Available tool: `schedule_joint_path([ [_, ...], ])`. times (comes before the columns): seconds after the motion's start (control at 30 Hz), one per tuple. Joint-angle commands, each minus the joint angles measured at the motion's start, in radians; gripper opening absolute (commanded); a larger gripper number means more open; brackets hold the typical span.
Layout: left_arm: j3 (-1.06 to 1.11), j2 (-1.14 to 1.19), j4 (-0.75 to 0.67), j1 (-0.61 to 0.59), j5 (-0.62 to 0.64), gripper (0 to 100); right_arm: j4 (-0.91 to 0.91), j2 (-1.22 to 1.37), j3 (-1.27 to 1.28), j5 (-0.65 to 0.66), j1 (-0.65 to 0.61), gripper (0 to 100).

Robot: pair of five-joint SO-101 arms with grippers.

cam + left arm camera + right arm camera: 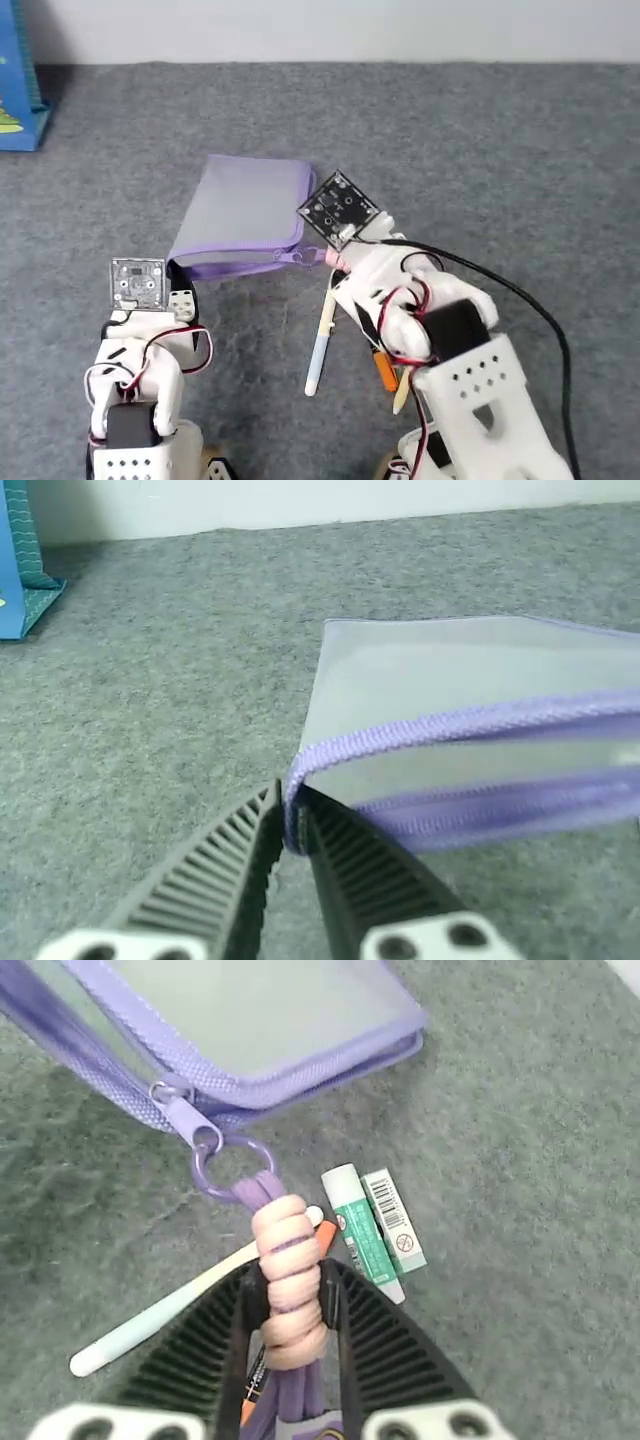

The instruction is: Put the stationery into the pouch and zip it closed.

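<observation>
One pouch [245, 210], centre frame. Below it, five stationery pieces: pale pen [320, 345], orange pen [385, 372], yellow-tipped piece, green tube [358, 1222], green box [392, 1218]. Left gripper [290, 805] pinched on pouch corner. Right gripper [292, 1270] clenched on pink zipper pull [288, 1245].

- High view: overhead, looking down across the worktop [500, 130].
- Wrist views: close in, at opposite ends of the purple pouch [470, 680], shared with overhead.
</observation>
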Motion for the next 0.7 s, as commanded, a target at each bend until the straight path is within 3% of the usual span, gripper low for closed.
schedule_joint_path([
  [0.0, -0.041, -0.005, 0.006, -0.002, 0.003, 3, 0.036, -0.059, -0.006, 0.008, -0.002, 0.9],
  [0.23, -0.010, -0.003, -0.009, 0.015, 0.044, 26, 0.067, -0.068, -0.006, 0.008, -0.042, 0.9],
  [0.67, 0.079, -0.003, -0.141, 0.074, 0.021, 24, 0.131, -0.182, -0.008, 0.008, -0.059, 0.9],
])
